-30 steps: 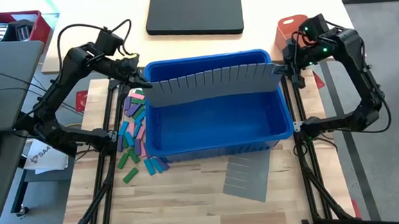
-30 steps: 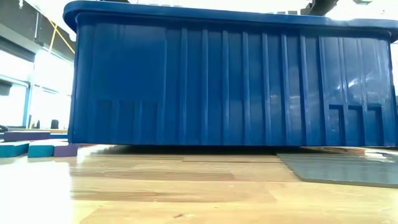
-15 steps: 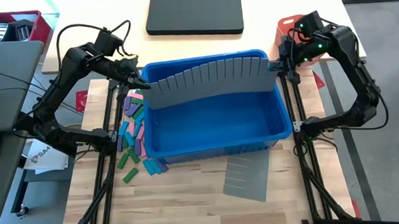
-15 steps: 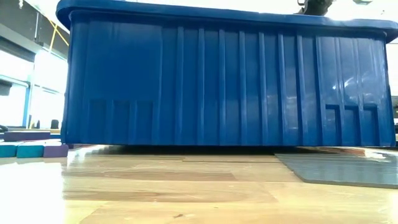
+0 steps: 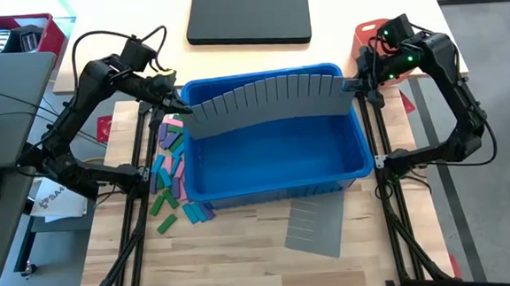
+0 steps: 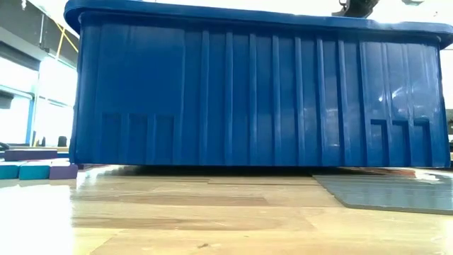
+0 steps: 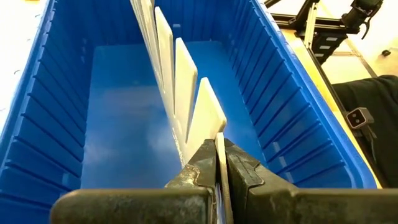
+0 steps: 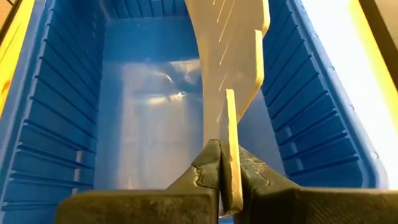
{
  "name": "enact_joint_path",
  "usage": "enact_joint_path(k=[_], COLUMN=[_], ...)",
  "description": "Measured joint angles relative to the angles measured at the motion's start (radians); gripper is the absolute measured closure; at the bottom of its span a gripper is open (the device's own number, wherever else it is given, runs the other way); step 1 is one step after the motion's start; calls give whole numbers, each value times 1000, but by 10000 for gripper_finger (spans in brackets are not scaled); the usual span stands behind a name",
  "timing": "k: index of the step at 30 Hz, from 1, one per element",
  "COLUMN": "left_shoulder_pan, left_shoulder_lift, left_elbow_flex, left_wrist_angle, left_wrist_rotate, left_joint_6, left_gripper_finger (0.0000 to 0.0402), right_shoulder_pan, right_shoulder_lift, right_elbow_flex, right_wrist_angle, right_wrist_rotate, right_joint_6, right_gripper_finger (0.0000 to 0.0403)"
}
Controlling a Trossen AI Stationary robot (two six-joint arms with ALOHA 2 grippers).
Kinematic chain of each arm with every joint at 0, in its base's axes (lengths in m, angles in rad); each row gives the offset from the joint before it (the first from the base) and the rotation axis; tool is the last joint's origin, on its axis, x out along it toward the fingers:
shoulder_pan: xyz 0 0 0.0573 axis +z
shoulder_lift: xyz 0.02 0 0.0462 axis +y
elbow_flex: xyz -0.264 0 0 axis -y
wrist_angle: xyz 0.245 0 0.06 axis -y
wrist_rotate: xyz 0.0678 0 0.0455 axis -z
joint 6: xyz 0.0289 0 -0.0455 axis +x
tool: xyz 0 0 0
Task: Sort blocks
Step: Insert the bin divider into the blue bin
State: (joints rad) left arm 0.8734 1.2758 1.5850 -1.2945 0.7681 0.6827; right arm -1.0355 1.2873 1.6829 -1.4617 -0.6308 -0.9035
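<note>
A grey slotted divider sheet [image 5: 266, 102] stands on edge across the far part of a blue bin [image 5: 280, 191], slotted edge up and bowed. My left gripper [image 5: 182, 106] is shut on its left end and my right gripper [image 5: 355, 86] on its right end. The blocks [image 5: 169, 161], green, pink, purple and blue, lie in a loose heap on the wooden table left of the bin; a few of these blocks [image 6: 35, 170] show in the low view. The bin [image 6: 255, 92] fills that view and hides my left gripper and most of my right one. My left gripper pinches the divider's left end [image 7: 219, 146] between its two fingers, coming slanting down from the table's left, along the sheet. The sheet stands on edge and runs away over the bin's inside. Whether its lower edge touches the bin's floor cannot be told. My right gripper pinches the divider's right end [image 8: 230, 124] between its two fingers, coming slanting down from the table's right, along the sheet. The sheet stands on edge above the bin's floor [image 8: 155, 124] and curves away toward the other arm.
A second grey divider sheet [image 5: 318, 225] lies flat on the table near the bin's front right. A black case [image 5: 249, 13] lies at the far edge, an orange-red tray [image 5: 371, 36] at the far right and a red box [image 5: 9, 34] at the far left.
My right gripper has shifted a little toward the table's left with the divider's right end, and the sheet now bows more along its top. The blue bin has slid slightly toward the table's left. For the last half second nothing has moved.
</note>
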Motion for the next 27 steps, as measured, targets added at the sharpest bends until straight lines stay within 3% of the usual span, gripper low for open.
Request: enact_joint_path(k=[7,13,21,27], left_shoulder_pan=[0,-2,-39,-70], left_shoulder_lift=[-2,0,14,47], left_elbow_flex=[0,0,0,1], left_wrist_angle=[-2,-14,-12,-16], left_wrist_rotate=[-8,-47,-108,-247], left_joint_6=[2,3,3,-1], left_gripper_finger=[401,401,401,401], right_shoulder_pan=[-26,-42,-44,-43], right_shoulder_lift=[-1,-5,-5,-4], right_elbow_flex=[0,-9,-110,-218], right_wrist_angle=[-23,-41,-74,-81], right_wrist_rotate=[-5,55,84,121], right_joint_6=[2,-11,-12,2], right_gripper_finger=[400,400,400,400])
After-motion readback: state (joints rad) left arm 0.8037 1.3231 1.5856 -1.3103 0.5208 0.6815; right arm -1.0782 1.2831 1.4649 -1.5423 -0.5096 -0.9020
